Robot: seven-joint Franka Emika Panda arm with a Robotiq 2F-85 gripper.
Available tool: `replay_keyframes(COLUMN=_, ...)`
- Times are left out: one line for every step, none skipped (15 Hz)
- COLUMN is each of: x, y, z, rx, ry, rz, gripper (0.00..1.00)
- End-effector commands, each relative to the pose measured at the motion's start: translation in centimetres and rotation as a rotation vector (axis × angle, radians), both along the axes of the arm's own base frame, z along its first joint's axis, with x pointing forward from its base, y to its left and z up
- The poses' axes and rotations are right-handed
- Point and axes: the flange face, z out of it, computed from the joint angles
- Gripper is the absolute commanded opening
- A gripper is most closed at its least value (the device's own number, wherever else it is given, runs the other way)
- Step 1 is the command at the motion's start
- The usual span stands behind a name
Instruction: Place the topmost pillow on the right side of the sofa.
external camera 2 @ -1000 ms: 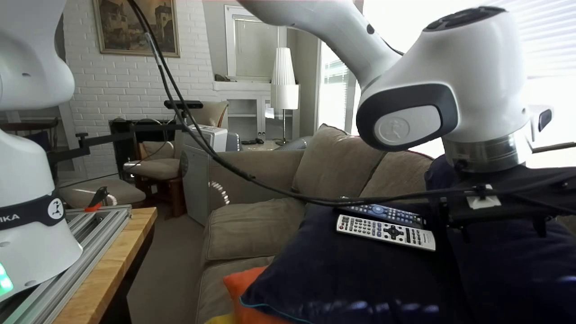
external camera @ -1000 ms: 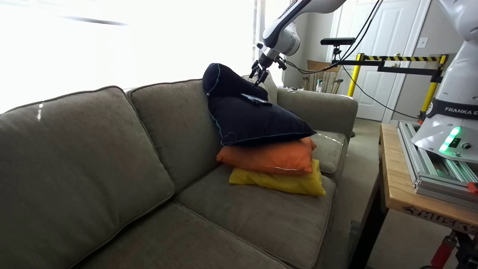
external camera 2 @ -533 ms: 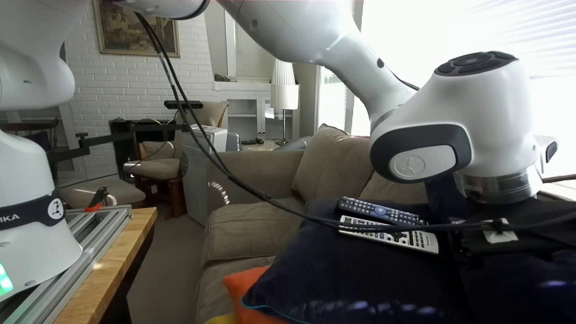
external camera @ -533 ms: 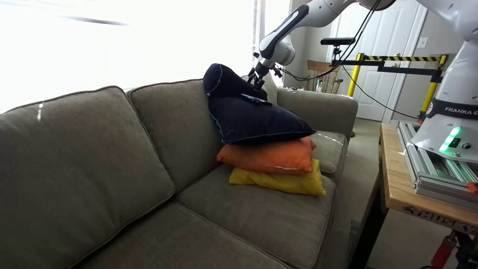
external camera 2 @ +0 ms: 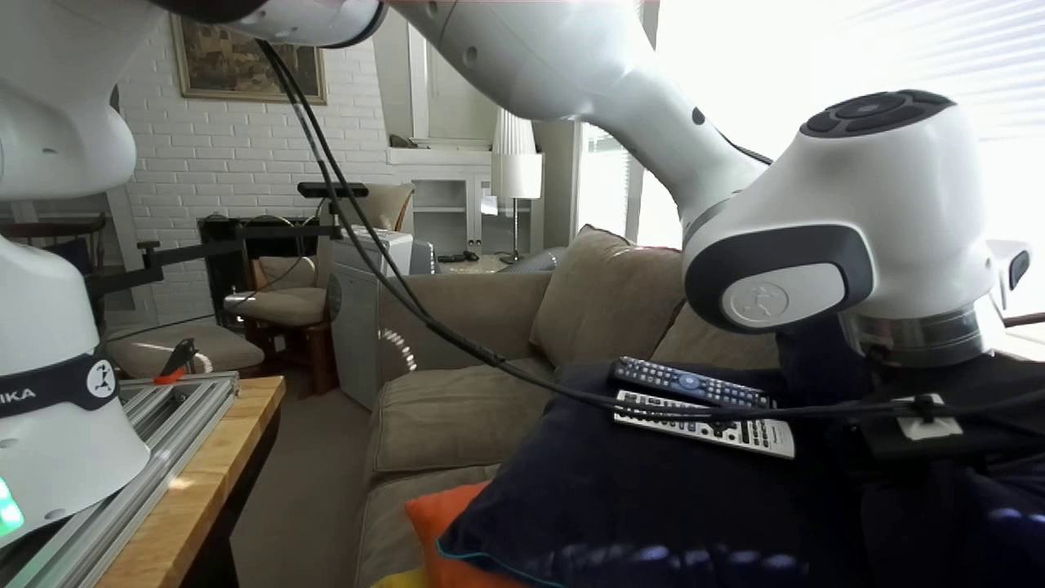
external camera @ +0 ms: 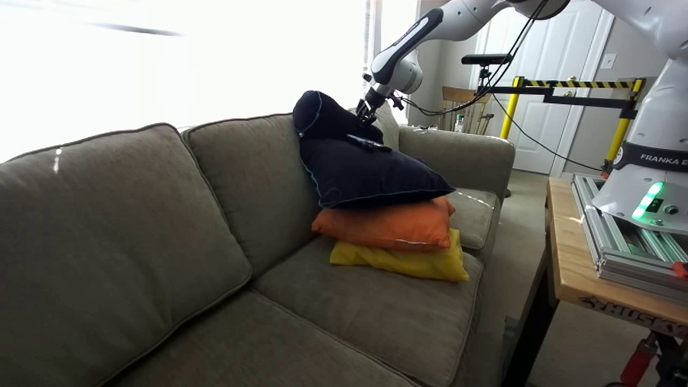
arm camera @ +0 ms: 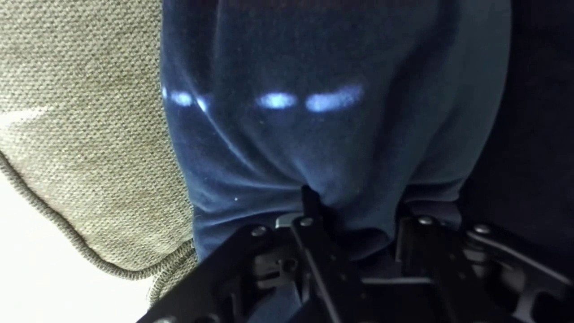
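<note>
The topmost pillow (external camera: 329, 115), dark navy, leans on the sofa's back above a second navy pillow (external camera: 379, 174). My gripper (external camera: 366, 122) reaches down into its upper side. In the wrist view, the gripper (arm camera: 356, 211) has drawn its jaws partway together, with a bunched fold of the topmost pillow (arm camera: 287, 139) between the fingers (arm camera: 314, 211). Creases in the cloth run toward the fingertips. The grey-taupe sofa (external camera: 333, 317) lies beneath the stack. In an exterior view the arm covers much of the topmost pillow (external camera 2: 820, 351) and the fingers are hidden.
Two remotes, one white (external camera 2: 710, 425) and one dark (external camera 2: 694, 382), lie on the lower navy pillow. Orange (external camera: 387, 224) and yellow (external camera: 398, 262) pillows sit under it. The padded sofa arm (external camera: 457, 153) and a seat cushion (external camera: 475, 217) are beyond. Cables (external camera 2: 457, 331) hang off the arm.
My gripper has come down onto the topmost pillow and its jaws have drawn together. The remotes have shifted slightly; the lower pillows stay put.
</note>
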Motion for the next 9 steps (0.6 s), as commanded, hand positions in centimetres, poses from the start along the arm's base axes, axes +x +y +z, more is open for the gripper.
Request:
replay_keyframes(x=0.0, y=-0.9, z=1.5, rx=-0.022, ry=-0.023, rz=-0.018, gripper=0.06)
replay_keyframes(x=-0.3, y=-1.0, z=2.5, rx=-0.032, ry=-0.033, rz=-0.019, gripper=0.0)
replay_keyframes(x=-0.6, y=-1.2, z=3.4, rx=-0.036, ry=-0.036, rz=-0.022, gripper=0.0)
replay_keyframes(x=-1.1, y=-1.5, z=4.6, rx=-0.038, ry=-0.045, rz=-0.028, gripper=0.0)
replay_keyframes(x=-1.4, y=-1.8, z=5.7, rx=-0.047, ry=-0.052, rz=-0.03, gripper=0.03)
replay_keyframes(x=-2.0, y=-2.3, z=6.9, rx=-0.056, ry=-0.057, rz=-0.036, gripper=0.02)
replay_keyframes(x=-2.4, y=-2.5, z=8.0, rx=-0.066, ry=-0.062, rz=-0.038, gripper=0.0)
replay_keyframes(x=-3.0, y=-2.9, z=8.9, rx=-0.07, ry=-0.058, rz=-0.045, gripper=0.01)
replay_keyframes(x=-3.5, y=-3.4, z=9.9, rx=-0.084, ry=-0.063, rz=-0.051, gripper=0.02)
